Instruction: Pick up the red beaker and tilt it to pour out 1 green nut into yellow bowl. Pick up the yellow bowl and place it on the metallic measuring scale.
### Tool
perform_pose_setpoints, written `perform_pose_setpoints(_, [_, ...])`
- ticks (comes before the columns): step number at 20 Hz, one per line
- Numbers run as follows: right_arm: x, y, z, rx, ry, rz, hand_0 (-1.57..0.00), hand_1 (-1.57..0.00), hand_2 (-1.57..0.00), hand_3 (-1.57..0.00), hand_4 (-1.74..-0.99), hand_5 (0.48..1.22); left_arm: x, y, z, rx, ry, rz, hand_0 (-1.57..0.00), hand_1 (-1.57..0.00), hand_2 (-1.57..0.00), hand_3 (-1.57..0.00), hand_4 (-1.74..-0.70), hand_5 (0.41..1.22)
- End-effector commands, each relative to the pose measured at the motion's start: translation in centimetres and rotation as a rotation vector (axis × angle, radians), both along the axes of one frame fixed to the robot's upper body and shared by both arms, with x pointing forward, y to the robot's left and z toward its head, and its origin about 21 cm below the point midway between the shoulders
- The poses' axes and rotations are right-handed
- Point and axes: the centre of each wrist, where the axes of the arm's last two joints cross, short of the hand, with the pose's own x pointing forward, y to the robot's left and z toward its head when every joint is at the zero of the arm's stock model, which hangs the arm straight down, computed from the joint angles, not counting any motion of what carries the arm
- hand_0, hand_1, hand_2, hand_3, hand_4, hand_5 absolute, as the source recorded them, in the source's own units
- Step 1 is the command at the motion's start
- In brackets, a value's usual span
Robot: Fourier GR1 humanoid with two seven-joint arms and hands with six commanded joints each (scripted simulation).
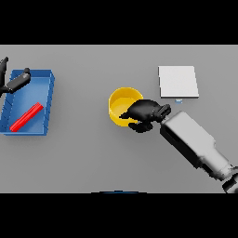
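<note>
A round yellow bowl (122, 103) is seen near the middle of the grey table (93, 153), gripped at its near right rim by the curled fingers of the right hand (145, 113); its contents cannot be made out. A red beaker (26, 116) lies on its side inside a blue rectangular tray (48, 103) at far left. The left hand (13, 82) hovers over the tray's far corner, fingers relaxed and holding nothing. A flat, pale metallic measuring scale (178, 82) sits beyond the bowl, to the right.

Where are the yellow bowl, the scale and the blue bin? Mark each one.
yellow bowl (120, 96): head view, on the far rim.
metallic measuring scale (178, 81): head view, on the middle of its flat top plate.
blue bin (49, 95): head view, on its right wall.
</note>
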Motion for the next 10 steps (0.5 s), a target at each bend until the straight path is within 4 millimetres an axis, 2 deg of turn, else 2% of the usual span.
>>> perform_pose_setpoints(1, [0.11,-0.13,0.06,-0.006,0.02,0.004,-1.03,-0.99,-0.97,-0.69,-1.571,1.09,-0.03,-0.12,0.11,-0.001,0.003,0.001,0.0,0.0,0.0,0.0,-0.8,0.727])
perform_pose_setpoints(2, [0.11,-0.16,0.12,-0.013,0.027,0.006,-1.14,-1.11,-1.09,-0.87,-1.604,1.116,-0.1,-0.08,0.06,0.002,0.0,0.003,0.0,0.0,0.0,0.0,-0.8,0.728])
perform_pose_setpoints(4, [0.15,-0.22,0.22,-0.014,0.036,0.004,-1.29,-1.27,-1.26,-1.02,-1.649,1.154,0.03,0.2,-0.16,0.0,0.005,0.012,0.0,0.0,0.0,0.0,-0.8,0.727])
perform_pose_setpoints(5, [-0.07,-0.04,0.27,-0.018,0.033,-0.008,-1.35,-1.33,-1.28,-1.09,-1.667,1.167,0.1,0.12,-0.15,-0.003,0.002,0.008,0.0,0.0,0.0,0.0,-0.8,0.726])
perform_pose_setpoints(10, [-0.07,-0.68,1.05,-0.018,0.033,-0.015,-1.5,-1.49,-1.45,-1.18,-1.717,1.203,-0.3,-0.24,0.04,-0.006,-0.004,-0.002,0.0,0.0,0.0,0.0,-0.81,0.725])
